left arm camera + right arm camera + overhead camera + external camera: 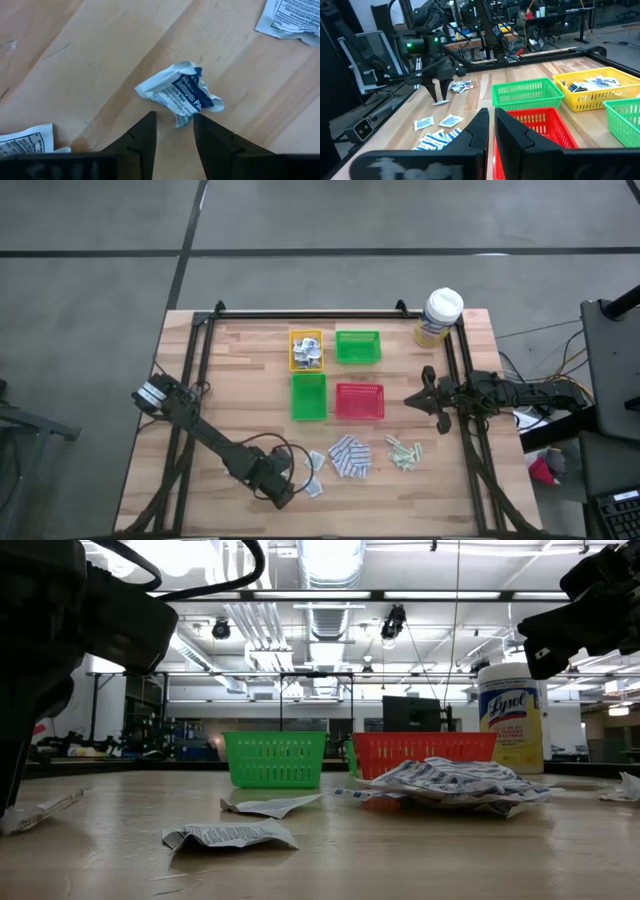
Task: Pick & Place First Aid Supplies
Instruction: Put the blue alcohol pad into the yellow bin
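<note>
My left claw [173, 131] sits low at the table's [230, 370] near edge, fingers partly open, a crumpled wipe packet [181, 93] just past the tips, nothing gripped. My right claw [490, 131] is closed and empty, waiting beside the red tray [359, 401].

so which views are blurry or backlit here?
Low view: ceiling lights flare white and the left arm reads as a backlit dark mass. Left wrist view: the crumpled antiseptic packet is sharp, the near fingers soft. Right wrist view: the near fingers blur, the trays stay clear.
</note>
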`<state>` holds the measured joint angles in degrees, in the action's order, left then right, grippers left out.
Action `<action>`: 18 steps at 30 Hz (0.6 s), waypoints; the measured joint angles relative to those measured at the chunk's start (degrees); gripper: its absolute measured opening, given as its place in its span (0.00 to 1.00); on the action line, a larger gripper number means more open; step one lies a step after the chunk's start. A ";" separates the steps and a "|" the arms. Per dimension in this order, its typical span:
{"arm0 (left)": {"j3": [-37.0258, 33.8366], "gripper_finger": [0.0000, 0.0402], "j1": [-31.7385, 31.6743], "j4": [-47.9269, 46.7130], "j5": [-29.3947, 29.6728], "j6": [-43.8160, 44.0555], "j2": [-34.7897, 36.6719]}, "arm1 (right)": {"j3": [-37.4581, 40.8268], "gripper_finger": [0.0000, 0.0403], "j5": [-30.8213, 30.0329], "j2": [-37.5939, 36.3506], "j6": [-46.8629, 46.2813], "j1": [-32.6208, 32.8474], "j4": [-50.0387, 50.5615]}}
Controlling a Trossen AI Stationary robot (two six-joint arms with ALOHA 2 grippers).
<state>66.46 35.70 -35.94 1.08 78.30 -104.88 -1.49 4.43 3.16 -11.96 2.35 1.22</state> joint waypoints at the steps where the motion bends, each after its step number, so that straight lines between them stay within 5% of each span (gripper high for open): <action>1: -0.04 0.30 0.00 0.00 0.01 0.00 0.00 | -0.01 0.07 0.00 0.00 0.00 0.02 0.00; 18: -0.13 0.01 0.01 0.86 -0.19 -1.95 0.02 | -0.01 0.07 0.01 0.00 0.00 0.01 0.00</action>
<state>66.32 35.70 -35.08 0.89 76.35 -104.86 -1.50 4.44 3.16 -11.96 2.36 1.22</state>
